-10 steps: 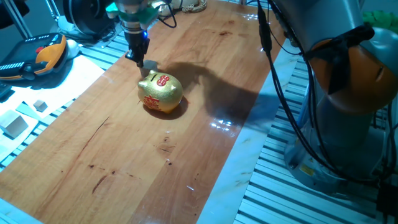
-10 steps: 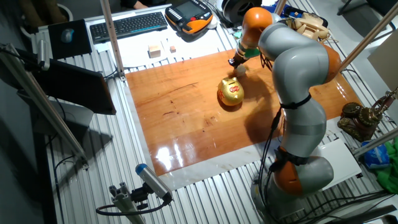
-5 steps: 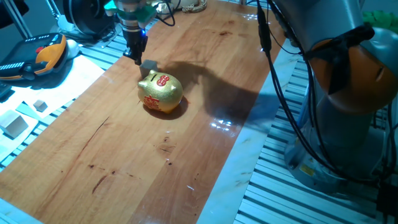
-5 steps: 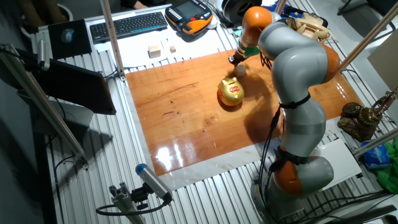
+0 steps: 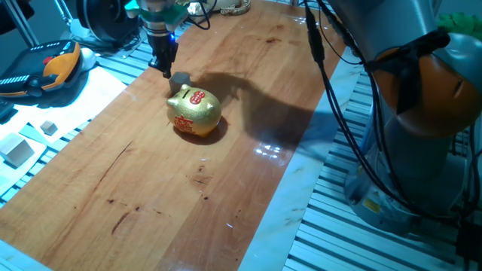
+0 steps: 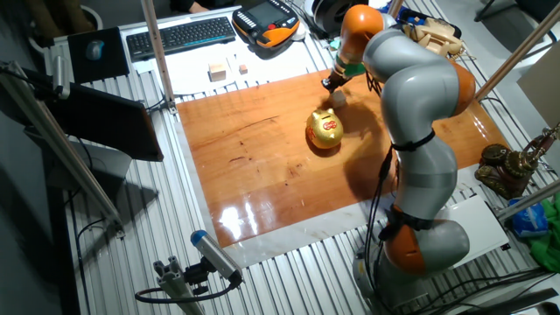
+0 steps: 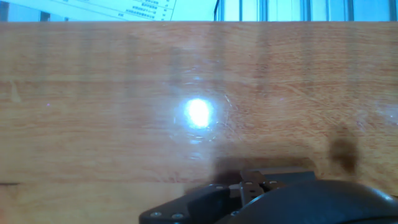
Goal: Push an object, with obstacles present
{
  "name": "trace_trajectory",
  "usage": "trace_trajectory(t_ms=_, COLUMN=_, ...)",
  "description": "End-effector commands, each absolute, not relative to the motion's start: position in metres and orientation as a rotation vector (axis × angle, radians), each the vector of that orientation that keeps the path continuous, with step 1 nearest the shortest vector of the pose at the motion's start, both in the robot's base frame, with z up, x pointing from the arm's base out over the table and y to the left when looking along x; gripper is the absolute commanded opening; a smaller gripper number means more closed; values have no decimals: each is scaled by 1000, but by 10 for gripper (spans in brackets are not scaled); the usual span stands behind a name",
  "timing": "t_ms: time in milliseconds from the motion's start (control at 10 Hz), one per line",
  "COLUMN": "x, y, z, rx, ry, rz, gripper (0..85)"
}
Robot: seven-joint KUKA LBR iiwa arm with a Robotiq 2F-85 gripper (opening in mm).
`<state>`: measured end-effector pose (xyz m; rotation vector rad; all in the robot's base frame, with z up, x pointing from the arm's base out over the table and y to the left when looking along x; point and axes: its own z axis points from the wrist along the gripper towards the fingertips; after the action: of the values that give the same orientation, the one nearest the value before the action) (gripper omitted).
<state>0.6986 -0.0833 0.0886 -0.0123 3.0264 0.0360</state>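
We are hanging the gripper (image 5: 166,69) low over the far end of the wooden table (image 5: 248,83), its tip just beside the small cube (image 5: 179,79), on the side away from the golden pig (image 5: 194,113). The cube is sitting on the bare wood between the fingers and the pig, very near the pig's back; from one fixed view we cannot tell whether the two are touching. In the other fixed view the cube (image 6: 337,98) is showing as a pale speck just above the pig (image 6: 325,129), with the gripper (image 6: 329,85) at its upper edge.

The fingers appear to be drawn together into one narrow tip, but we cannot tell for sure: the hand view is showing only dark hardware at the bottom edge and plain tabletop with a bright lamp reflection, no cube and no pig.

Here is the worry. If we are pushing straight on from this side, we are likely driving the cube into the pig, and the rounded, shiny body could roll or skate off with it. A glancing contact on a corner could spin the cube and let it slip past the tip. And with the wrist camera not seeing the cube, we are judging the line only from the two fixed cameras, so a small offset could go unnoticed.
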Motion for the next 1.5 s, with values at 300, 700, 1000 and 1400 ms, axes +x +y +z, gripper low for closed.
trace_trajectory(t_ms=300, x=699, y=-84, z=89, rx=7, ry=3028, rz=17, gripper=0)
trace_trajectory(t_ms=700, x=703, y=-87, z=89, rx=51, ry=2978, rz=18, gripper=0)
trace_trajectory(t_ms=1000, x=723, y=-102, z=89, rx=4, ry=2948, rz=6, gripper=0)
trace_trajectory(t_ms=1400, x=741, y=-115, z=76, rx=-62, ry=2954, rz=-28, gripper=0)
